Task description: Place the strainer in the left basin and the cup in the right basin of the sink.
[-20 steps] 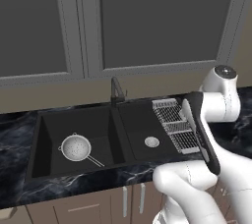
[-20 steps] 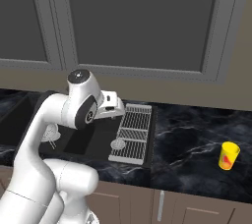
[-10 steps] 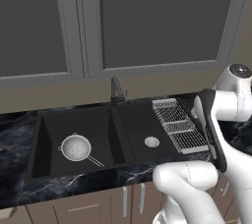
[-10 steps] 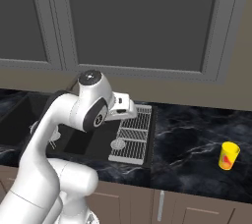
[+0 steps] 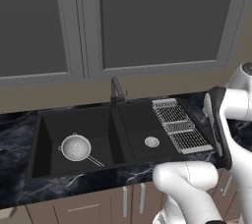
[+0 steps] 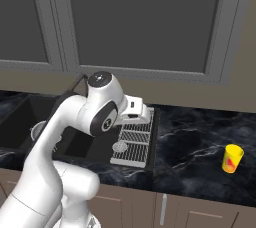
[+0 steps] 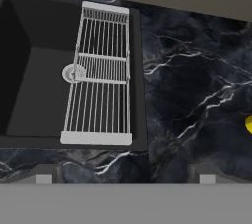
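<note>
The silvery mesh strainer (image 5: 76, 148) lies in the wider left basin (image 5: 54, 125) of the black sink, its wire handle pointing to the front right. The narrower right basin (image 5: 138, 120) holds only its round drain (image 5: 151, 142). Far to the right, the yellow cup (image 6: 232, 158) stands upright on the black marbled counter; a sliver of the cup (image 7: 249, 124) shows at the hand view's right edge. My gripper (image 7: 125, 174) hovers open over the drying rack, its finger tips wide apart with nothing between them. In the right base view the gripper (image 6: 136, 114) is above the rack's back end.
A flat wire drying rack (image 7: 101, 95) lies across the right side of the right basin. The dark faucet (image 5: 116, 90) rises behind the divider between the basins. Grey cabinet doors hang above. Marbled counter (image 6: 190, 137) stretches between rack and cup.
The arm has swung to the right, carrying the hand from over the right basin to over the drying rack. The strainer and the cup have stayed put.
</note>
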Motion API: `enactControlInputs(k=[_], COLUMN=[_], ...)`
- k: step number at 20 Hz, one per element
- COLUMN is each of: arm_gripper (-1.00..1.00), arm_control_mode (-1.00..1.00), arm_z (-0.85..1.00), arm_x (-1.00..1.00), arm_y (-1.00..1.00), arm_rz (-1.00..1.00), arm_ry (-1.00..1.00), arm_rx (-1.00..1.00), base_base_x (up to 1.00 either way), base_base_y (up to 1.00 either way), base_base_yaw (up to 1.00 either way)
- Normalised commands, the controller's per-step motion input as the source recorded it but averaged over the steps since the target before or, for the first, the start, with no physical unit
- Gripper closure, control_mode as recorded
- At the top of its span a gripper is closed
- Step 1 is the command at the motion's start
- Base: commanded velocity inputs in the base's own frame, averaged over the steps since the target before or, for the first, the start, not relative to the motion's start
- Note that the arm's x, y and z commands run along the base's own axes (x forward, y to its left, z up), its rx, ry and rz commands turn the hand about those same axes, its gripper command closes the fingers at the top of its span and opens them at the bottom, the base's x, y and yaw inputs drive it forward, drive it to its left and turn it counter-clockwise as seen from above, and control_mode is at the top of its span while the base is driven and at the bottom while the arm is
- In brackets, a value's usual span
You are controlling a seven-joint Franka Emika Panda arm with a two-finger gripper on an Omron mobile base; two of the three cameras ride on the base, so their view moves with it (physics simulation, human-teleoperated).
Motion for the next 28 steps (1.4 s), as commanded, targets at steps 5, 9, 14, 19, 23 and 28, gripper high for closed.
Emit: enactControlInputs(k=[5,9,14,19,23,28], arm_gripper=[-1.0,-1.0,-1.0,-1.0,-1.0,-1.0], arm_control_mode=[-1.0,-1.0,-1.0,-1.0,-1.0,-1.0], arm_z=[0.09,0.1,0.15,0.05,0.0,0.0], arm_x=[-0.02,-0.08,-0.11,-0.02,-0.01,-0.01], arm_y=[-0.34,-0.33,-0.35,-0.32,-0.33,-0.3], arm_rz=[-0.08,-0.06,-0.07,-0.08,-0.05,-0.05], arm_ry=[0.0,0.0,0.01,0.02,0.0,0.0], arm_rx=[-0.03,-0.01,0.0,0.0,0.0,0.0], base_base_x=[0.0,0.0,0.0,0.0,0.0,0.0], base_base_y=[0.0,0.0,0.0,0.0,0.0,0.0], base_base_yaw=[0.0,0.0,0.0,0.0,0.0,0.0])
